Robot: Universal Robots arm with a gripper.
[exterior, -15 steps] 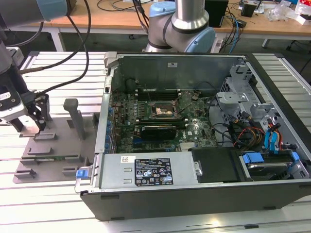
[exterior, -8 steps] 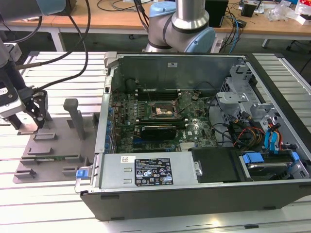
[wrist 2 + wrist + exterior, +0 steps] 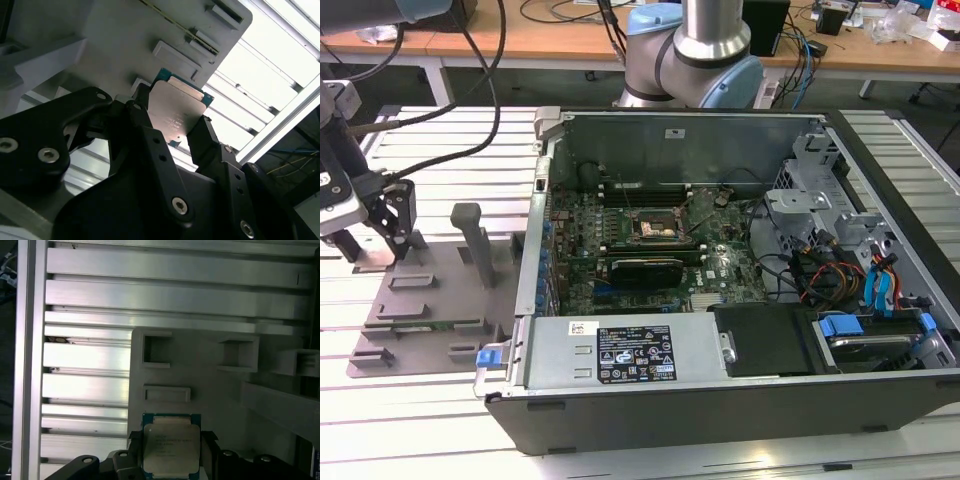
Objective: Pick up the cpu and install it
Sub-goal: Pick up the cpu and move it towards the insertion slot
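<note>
Two fingers [image 3: 205,140] tight on cpu [image 3: 175,112] at grey fixture plate [image 3: 420,310], slatted alu table [image 3: 410,420], desks [image 3: 570,40] in bkgd.

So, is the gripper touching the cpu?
Touching: in the second wrist view the gripper has its fingers against opposite edges of the cpu, no gap showing.

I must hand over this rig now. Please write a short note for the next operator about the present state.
Gripper: shut on the cpu, fingers on two opposite edges.
Place: over the grey fixture plate, at the exterior view's left, outside the computer case.
Done: cpu gripped; whether it is lifted, I cannot tell.
Left: cpu not yet in the motherboard socket.
</note>
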